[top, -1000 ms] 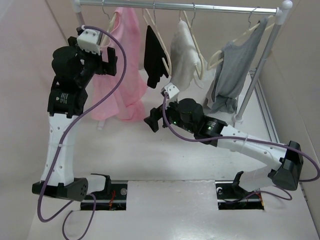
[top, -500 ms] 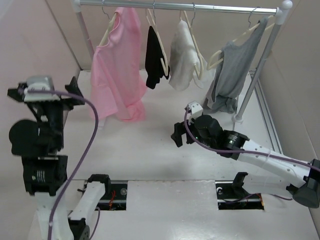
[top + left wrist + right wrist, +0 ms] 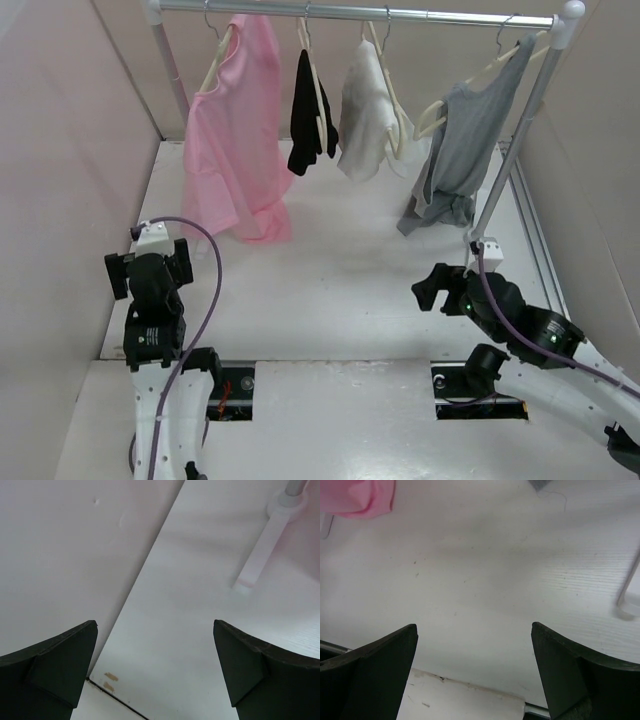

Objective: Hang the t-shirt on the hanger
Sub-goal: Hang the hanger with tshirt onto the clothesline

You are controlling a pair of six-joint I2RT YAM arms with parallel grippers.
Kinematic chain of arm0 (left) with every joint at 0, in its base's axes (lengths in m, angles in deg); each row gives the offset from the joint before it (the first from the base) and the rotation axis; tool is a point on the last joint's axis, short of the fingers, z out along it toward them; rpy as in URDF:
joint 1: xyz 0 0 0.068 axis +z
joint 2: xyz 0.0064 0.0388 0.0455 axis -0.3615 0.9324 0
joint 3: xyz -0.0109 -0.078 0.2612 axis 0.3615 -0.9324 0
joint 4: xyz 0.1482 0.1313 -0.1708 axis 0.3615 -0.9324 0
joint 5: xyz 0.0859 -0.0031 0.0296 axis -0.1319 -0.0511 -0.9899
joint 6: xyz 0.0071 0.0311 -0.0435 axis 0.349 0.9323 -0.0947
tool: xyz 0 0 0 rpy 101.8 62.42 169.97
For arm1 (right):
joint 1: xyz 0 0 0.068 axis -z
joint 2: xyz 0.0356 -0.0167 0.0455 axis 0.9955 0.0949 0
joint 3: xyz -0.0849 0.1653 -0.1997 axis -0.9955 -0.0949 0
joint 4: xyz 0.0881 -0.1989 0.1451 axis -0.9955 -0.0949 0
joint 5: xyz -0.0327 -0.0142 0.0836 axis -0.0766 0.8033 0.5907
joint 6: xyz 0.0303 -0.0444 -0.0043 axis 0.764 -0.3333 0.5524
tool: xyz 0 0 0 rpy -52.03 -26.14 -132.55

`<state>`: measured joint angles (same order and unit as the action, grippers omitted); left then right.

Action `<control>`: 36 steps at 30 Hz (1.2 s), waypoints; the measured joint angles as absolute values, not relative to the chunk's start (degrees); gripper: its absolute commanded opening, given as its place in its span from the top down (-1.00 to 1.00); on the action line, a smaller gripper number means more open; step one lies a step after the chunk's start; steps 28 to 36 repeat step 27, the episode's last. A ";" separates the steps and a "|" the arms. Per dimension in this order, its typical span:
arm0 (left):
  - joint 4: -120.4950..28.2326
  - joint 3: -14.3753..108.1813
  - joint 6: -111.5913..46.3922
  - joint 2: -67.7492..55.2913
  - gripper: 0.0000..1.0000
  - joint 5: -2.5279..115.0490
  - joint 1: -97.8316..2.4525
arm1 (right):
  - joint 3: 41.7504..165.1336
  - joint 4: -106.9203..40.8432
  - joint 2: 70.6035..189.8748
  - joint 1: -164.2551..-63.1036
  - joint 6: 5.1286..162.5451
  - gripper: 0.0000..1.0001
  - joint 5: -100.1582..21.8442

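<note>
The light pink t-shirt [image 3: 238, 140] hangs on the cream hanger [image 3: 214, 62], whose hook is over the rail [image 3: 400, 14] at the far left. Its bottom hem also shows at the top left of the right wrist view [image 3: 360, 497]. My left gripper [image 3: 150, 272] is open and empty, low at the near left, far from the shirt. My right gripper [image 3: 432, 287] is open and empty, low at the near right. In both wrist views the jaws stand wide apart over bare white table, in the left wrist view [image 3: 155, 645] and the right wrist view [image 3: 472, 650].
Further along the rail hang a black garment [image 3: 310, 115], a white garment [image 3: 365, 115] and a grey top [image 3: 455, 150] on like hangers. The rack's posts stand at the left [image 3: 170, 70] and right [image 3: 515, 140]. Pink walls close both sides.
Both arms have pulled back from the rack and dropped low near their bases. The left gripper has let go of the pink t-shirt, which now hangs free.
</note>
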<state>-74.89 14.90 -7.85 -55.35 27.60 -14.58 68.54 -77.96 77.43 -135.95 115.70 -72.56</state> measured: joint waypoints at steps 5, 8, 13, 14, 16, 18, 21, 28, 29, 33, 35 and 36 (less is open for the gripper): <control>-76.38 12.67 -9.53 -59.05 -1.00 26.44 -13.27 | 68.54 -82.05 73.80 -135.95 117.01 -1.00 -73.69; -76.33 12.64 -10.01 -59.70 -1.00 25.98 -12.98 | 68.52 -83.84 73.78 -135.95 117.36 -1.00 -74.04; -76.35 12.62 -10.41 -60.25 -1.00 25.85 -12.70 | 68.52 -85.09 74.09 -135.95 117.60 -1.00 -74.26; -76.38 12.62 -10.45 -60.34 -1.00 25.85 -12.68 | 68.52 -85.15 74.22 -135.95 117.60 -1.00 -74.26; -76.38 12.62 -10.50 -60.47 -1.00 25.89 -12.68 | 68.52 -85.30 74.57 -135.95 117.60 -1.00 -74.26; -76.38 12.60 -10.56 -60.62 -1.00 25.91 -12.65 | 68.52 -85.46 74.65 -135.95 117.60 -1.00 -74.26; -76.38 12.60 -10.58 -60.88 -1.00 26.02 -12.44 | 68.52 -85.76 74.68 -135.95 117.60 -1.00 -74.26; -76.38 12.56 -10.58 -60.90 -1.00 26.20 -12.06 | 68.52 -85.98 74.63 -135.95 117.58 -1.00 -74.28; -76.38 12.56 -10.58 -60.90 -1.00 26.20 -12.06 | 68.52 -85.98 74.63 -135.95 117.58 -1.00 -74.28; -76.38 12.56 -10.58 -60.90 -1.00 26.20 -12.06 | 68.52 -85.98 74.63 -135.95 117.58 -1.00 -74.28; -76.38 12.56 -10.58 -60.90 -1.00 26.20 -12.06 | 68.52 -85.98 74.63 -135.95 117.58 -1.00 -74.28; -76.38 12.56 -10.58 -60.90 -1.00 26.20 -12.06 | 68.52 -85.98 74.63 -135.95 117.58 -1.00 -74.28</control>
